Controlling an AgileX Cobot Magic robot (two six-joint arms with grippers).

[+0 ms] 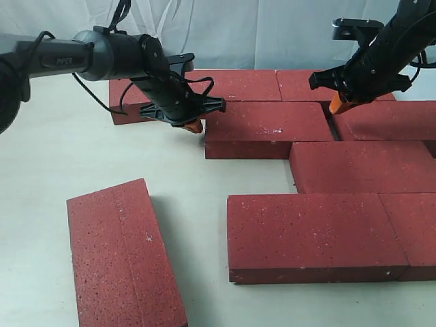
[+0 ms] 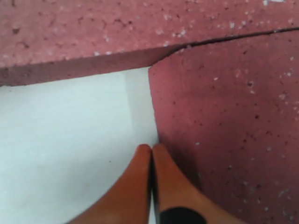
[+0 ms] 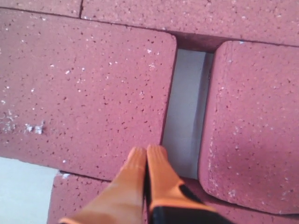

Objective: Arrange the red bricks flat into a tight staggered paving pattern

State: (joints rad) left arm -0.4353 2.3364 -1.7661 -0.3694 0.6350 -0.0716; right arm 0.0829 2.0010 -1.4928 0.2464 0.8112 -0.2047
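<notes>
Several red bricks lie flat on the white table [image 1: 54, 157]. One red brick [image 1: 122, 259] lies apart at the front left, at an angle. The others form staggered rows at the right. My left gripper [image 1: 193, 127] is shut and empty, its tips [image 2: 151, 148] down on the table against the left end of a second-row brick [image 2: 224, 130]. My right gripper [image 1: 338, 105] is also shut and empty. Its tips [image 3: 148, 151] hover above the right edge of that same brick [image 3: 88, 93], beside a narrow gap [image 3: 187, 107] that separates it from the neighbouring brick [image 3: 252, 121].
A back-row brick [image 1: 126, 102] is partly hidden behind the left arm [image 1: 102, 54]. Two long bricks [image 1: 313, 235] sit end to end at the front right, and another [image 1: 361, 167] lies in the row behind them. A white cloth backdrop [image 1: 238, 27] closes the far side.
</notes>
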